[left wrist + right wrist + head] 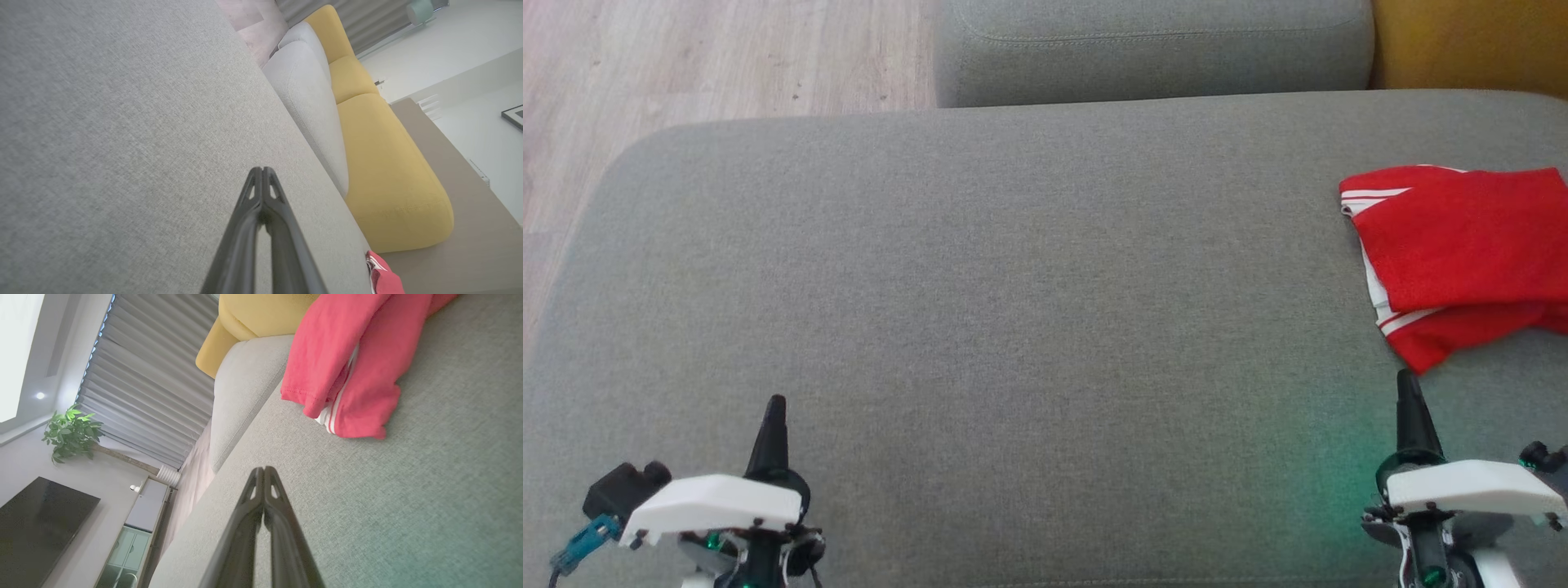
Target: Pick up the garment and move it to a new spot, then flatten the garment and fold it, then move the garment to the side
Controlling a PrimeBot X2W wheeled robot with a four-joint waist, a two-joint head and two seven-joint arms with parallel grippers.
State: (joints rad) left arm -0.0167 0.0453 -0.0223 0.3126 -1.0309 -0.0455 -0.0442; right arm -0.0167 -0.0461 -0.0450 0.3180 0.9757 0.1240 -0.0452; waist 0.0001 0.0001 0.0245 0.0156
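Red garment (pixel 1462 253) folded on grey cushion (pixel 1013 286); right fingers (pixel 1411 408) closed nearby.

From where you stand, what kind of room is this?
Most likely a home living room. There is a grey upholstered sofa with a yellow seat beside it, a dark flat screen that is probably a television, and a potted plant by grey curtains.

Matt grey woven-cloth cushion (pixel 1013 286), soft red knit garment (pixel 1462 253), pale wood-grain floor (pixel 686 57).
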